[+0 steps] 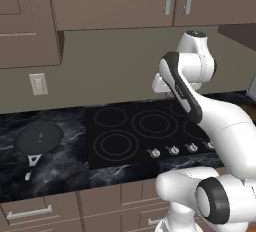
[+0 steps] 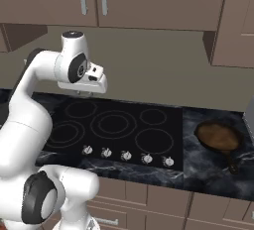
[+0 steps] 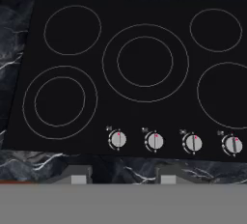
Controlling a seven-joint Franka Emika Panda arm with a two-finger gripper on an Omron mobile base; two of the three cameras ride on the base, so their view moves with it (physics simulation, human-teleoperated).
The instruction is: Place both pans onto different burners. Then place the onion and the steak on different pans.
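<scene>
Fingers apart, empty, over cooktop knobs.

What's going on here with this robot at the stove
The robot arm is raised over the black cooktop, and its gripper holds nothing. Neither pan is on a burner yet: the dark pan sits on the counter left of the cooktop, and the brown pan sits on the counter to its right. The burners are all bare. Nothing is being handled at this moment, so the job looks to be at its very start.
</scene>
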